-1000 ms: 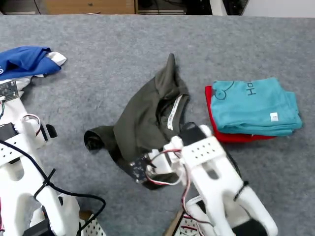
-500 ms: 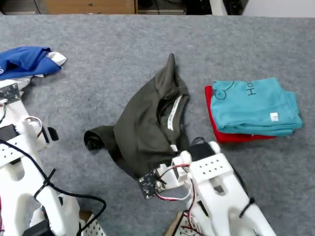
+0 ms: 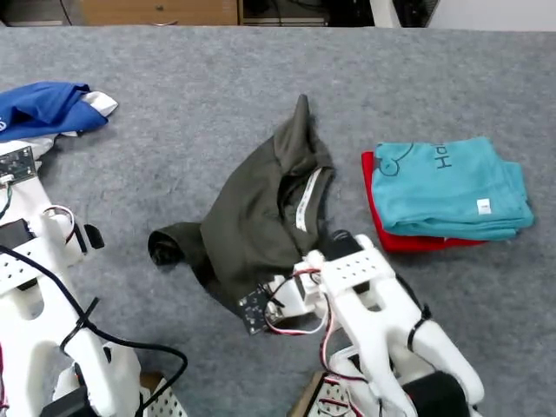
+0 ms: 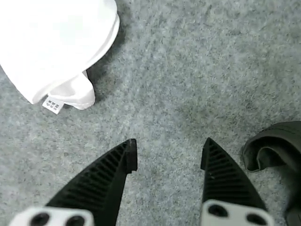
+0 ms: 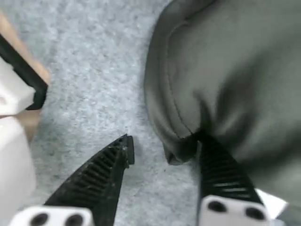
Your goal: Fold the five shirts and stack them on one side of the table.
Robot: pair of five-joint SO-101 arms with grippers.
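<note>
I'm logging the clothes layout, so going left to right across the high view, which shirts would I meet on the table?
blue shirt → crumpled dark olive shirt → folded teal shirt lying on top of the red shirt

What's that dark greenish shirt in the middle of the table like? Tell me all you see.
The dark olive shirt lies crumpled and unfolded on the grey table. It looks like soft cloth, and its collar band shows a pale inner strip. One sleeve sticks out to the left, its open end showing. The right gripper stands open at its near hem, one finger against the fabric.
</note>
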